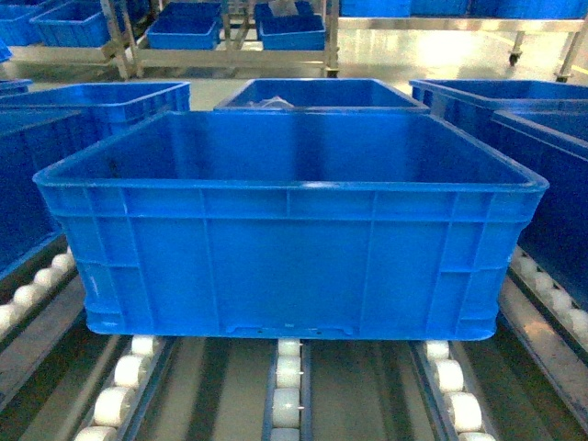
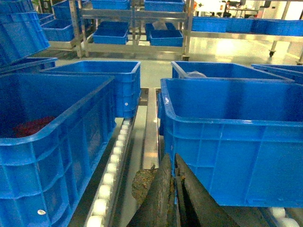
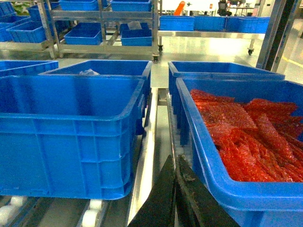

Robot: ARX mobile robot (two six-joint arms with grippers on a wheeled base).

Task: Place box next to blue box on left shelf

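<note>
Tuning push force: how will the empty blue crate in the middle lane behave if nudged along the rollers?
The box looks empty, so probably light for its size. It sits on white rollers, so it should glide readily and may overshoot. Ribbed walls and a thick rim suggest it stays stiff, and its low, wide shape makes tipping unlikely.

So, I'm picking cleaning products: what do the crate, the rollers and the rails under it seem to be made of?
Crate: looks like moulded plastic with a slight sheen, going by its ribbed walls, thick rim and uniform blue. Rollers: probably white plastic, smooth and matte. Rails: likely bare grey metal, with a dull reflective finish.
</note>
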